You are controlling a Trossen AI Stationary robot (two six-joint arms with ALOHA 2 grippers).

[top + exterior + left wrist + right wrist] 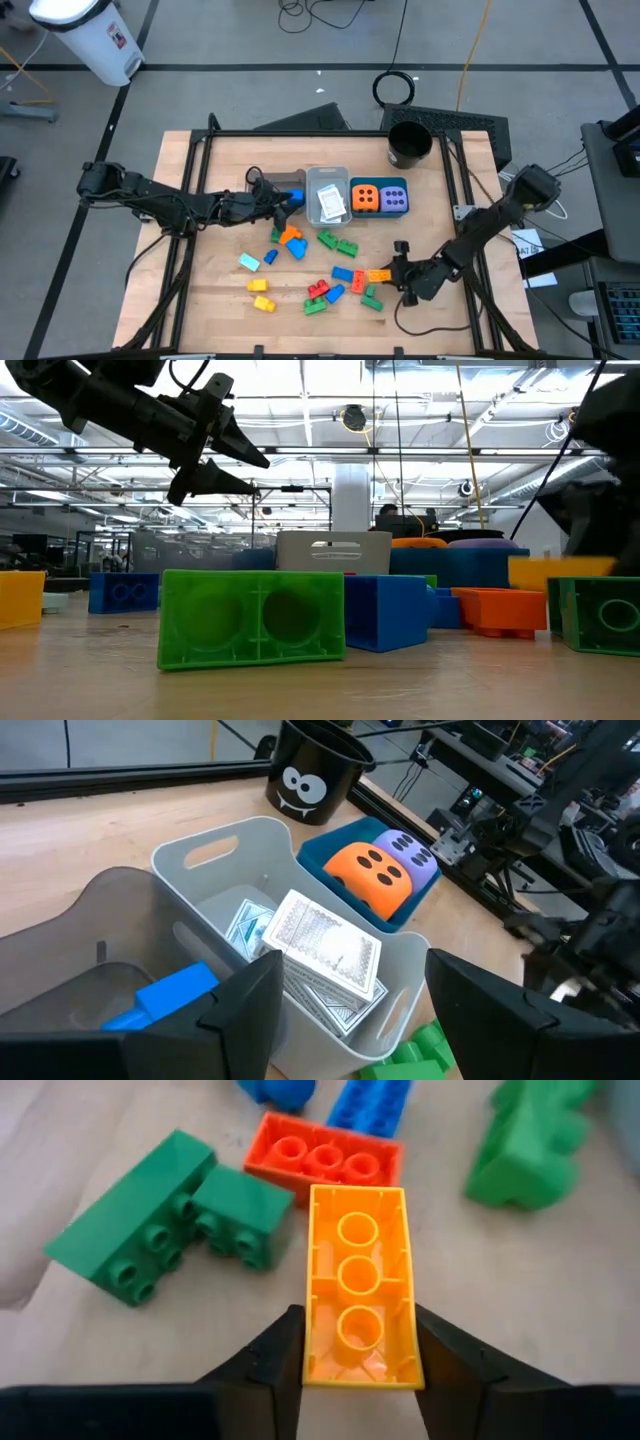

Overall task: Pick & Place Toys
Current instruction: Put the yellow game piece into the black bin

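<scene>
Right gripper (358,1342) pinching a yellow-orange brick (358,1285) at the table's near right.

The brick lies hollow side up (three round tubes in a row inside its rim), its near end between the two dark fingers, which press its long sides. Just beyond it lie a green brick (165,1215), studs showing, and a red-orange brick (325,1158), hollow side showing. Farther off, the left gripper (350,995) hovers with fingers spread over the clear bin holding what looks like a blue brick (170,995); white cards sit in the grey bin beside it.
</scene>
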